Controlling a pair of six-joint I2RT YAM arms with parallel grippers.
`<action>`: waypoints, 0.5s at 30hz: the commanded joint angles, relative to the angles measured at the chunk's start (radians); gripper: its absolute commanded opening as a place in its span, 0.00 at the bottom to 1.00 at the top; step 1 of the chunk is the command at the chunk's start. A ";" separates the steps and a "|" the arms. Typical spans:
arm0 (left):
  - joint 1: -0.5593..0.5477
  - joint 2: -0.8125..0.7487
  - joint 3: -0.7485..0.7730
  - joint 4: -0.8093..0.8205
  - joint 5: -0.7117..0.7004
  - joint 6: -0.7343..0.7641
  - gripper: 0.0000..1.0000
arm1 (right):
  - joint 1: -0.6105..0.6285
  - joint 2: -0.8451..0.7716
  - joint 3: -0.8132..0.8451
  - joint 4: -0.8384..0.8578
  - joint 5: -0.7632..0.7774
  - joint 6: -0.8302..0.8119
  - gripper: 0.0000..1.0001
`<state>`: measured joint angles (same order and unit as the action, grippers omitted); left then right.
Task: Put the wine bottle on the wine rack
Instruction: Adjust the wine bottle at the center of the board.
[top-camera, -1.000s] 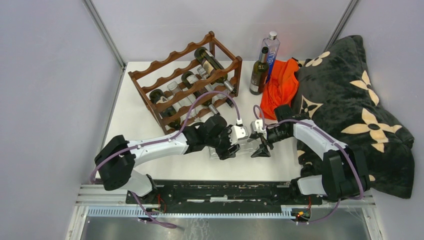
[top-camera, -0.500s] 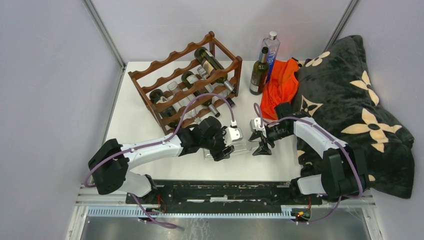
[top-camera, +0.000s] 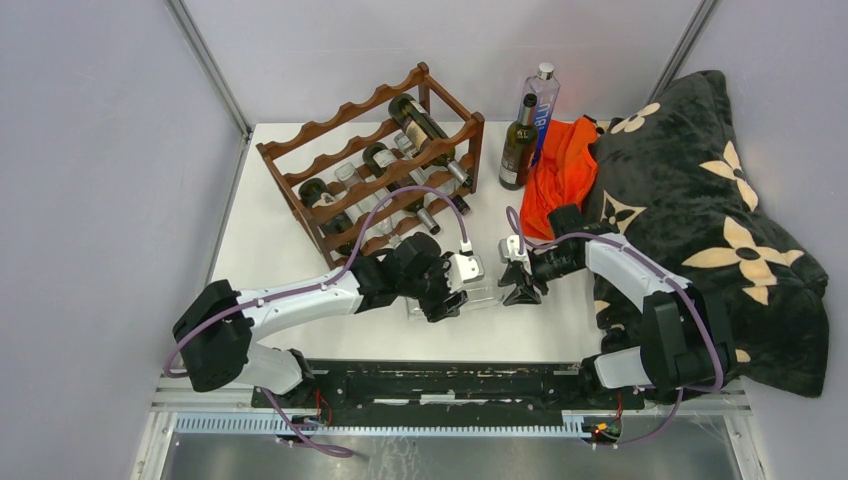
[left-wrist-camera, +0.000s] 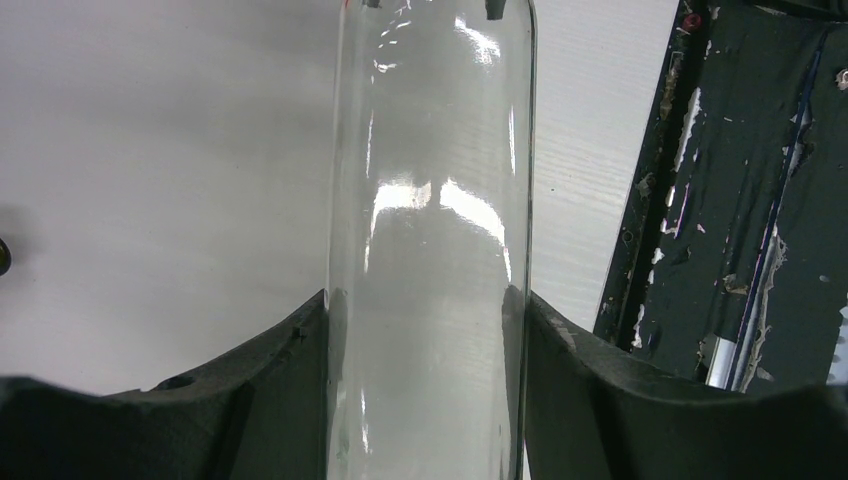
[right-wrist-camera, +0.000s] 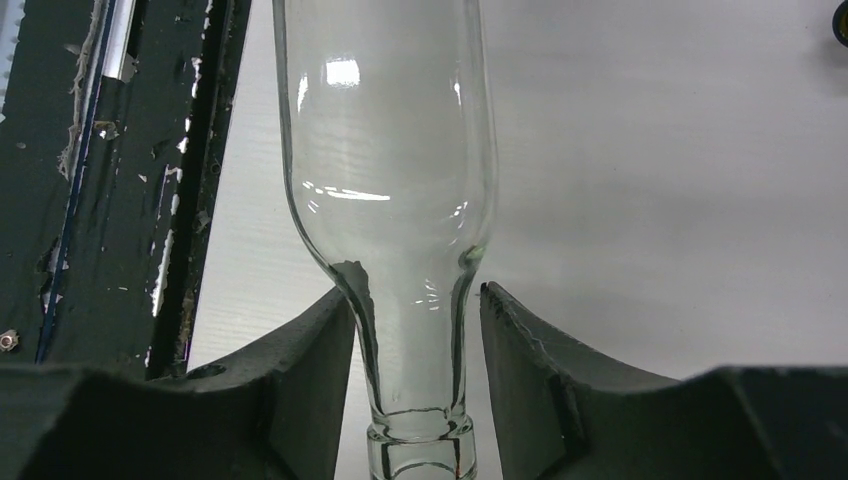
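A clear glass wine bottle (top-camera: 482, 294) is held above the white table between my two grippers, its neck pointing right. My left gripper (top-camera: 452, 290) is shut on its body (left-wrist-camera: 430, 250), with both fingers pressed against the glass. My right gripper (top-camera: 517, 292) straddles the bottle's neck (right-wrist-camera: 415, 330). Its fingers (right-wrist-camera: 310, 360) stand close on either side, a thin gap showing on the right. The reddish-brown wine rack (top-camera: 300, 138) stands at the back left, beyond the left arm, with several bottles lying on its tiers.
A dark upright bottle (top-camera: 518, 143) and a tall clear bottle (top-camera: 541, 100) stand right of the rack. An orange cloth (top-camera: 562, 175) and a black flowered blanket (top-camera: 700, 200) fill the right side. The black base rail (top-camera: 450, 380) runs along the near edge.
The left gripper has drawn the bottle slightly left. The right gripper's jaws have narrowed around the neck.
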<state>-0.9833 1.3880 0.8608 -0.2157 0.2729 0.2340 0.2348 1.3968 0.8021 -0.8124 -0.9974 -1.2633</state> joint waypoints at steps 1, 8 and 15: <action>0.003 -0.049 0.021 0.067 0.038 0.037 0.02 | 0.010 -0.001 -0.010 0.001 -0.046 -0.033 0.52; 0.003 -0.051 0.025 0.062 0.015 0.033 0.03 | 0.014 0.023 0.034 -0.087 -0.057 -0.083 0.00; 0.003 -0.033 0.023 0.059 -0.064 0.006 0.48 | 0.011 0.083 0.164 -0.282 -0.094 -0.131 0.00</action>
<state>-0.9821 1.3800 0.8608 -0.2279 0.2676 0.2462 0.2462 1.4601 0.8768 -0.9463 -1.0019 -1.3663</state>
